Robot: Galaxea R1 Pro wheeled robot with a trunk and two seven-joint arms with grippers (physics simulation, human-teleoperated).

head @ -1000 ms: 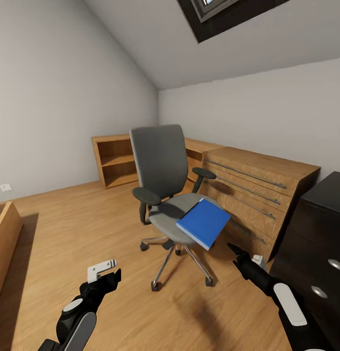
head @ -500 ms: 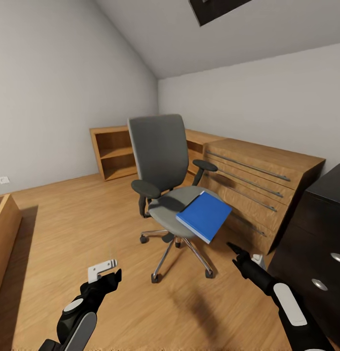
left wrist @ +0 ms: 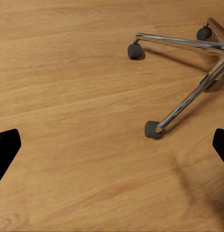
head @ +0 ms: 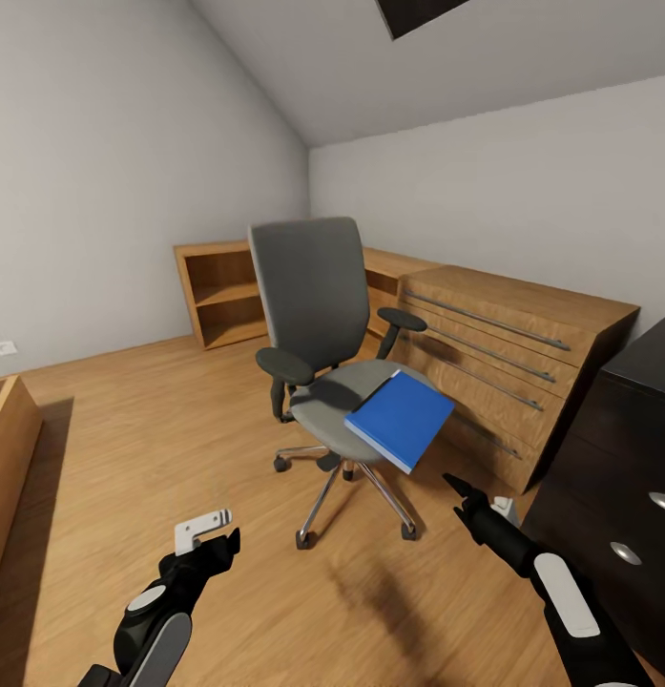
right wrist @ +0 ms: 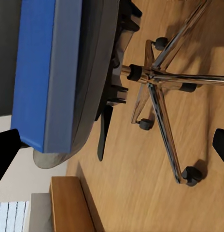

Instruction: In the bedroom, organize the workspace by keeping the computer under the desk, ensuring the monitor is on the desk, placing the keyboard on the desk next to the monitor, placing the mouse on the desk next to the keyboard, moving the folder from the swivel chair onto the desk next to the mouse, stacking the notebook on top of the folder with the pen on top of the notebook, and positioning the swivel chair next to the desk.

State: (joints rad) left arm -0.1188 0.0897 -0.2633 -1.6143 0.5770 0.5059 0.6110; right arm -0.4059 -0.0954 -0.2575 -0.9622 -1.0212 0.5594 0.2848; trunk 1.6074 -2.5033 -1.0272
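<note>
Wood floor [head: 132, 429]: a broad open stretch lies left of and in front of the chair. It is bounded on the far side by a low wooden shelf unit [head: 222, 296], on the right by a long wooden drawer chest [head: 509, 358], and at the near right by the black desk [head: 623, 448] with round silver knobs. A wooden bed frame edge [head: 8, 458] closes the left side.

Chair [head: 318, 315]: stands mid-room, upright, its right side close to the drawer chest. Its chrome star base and casters [left wrist: 153, 129] rest on the floor.

Folder [head: 399, 420]: bright blue, lying on the right front of the chair seat, with a corner overhanging the seat edge. The right wrist view shows its edge [right wrist: 37, 72] flat on the seat cushion.

No writing, brand or label can be read on any item.

Left claw [head: 213, 539]: low at near left, forearm angled up and forward, over bare floor; fingers spread wide, holding nothing.

Right claw [head: 456, 489]: low at near right, pointing toward the chair base below the folder, apart from it; fingers spread wide, holding nothing.
</note>
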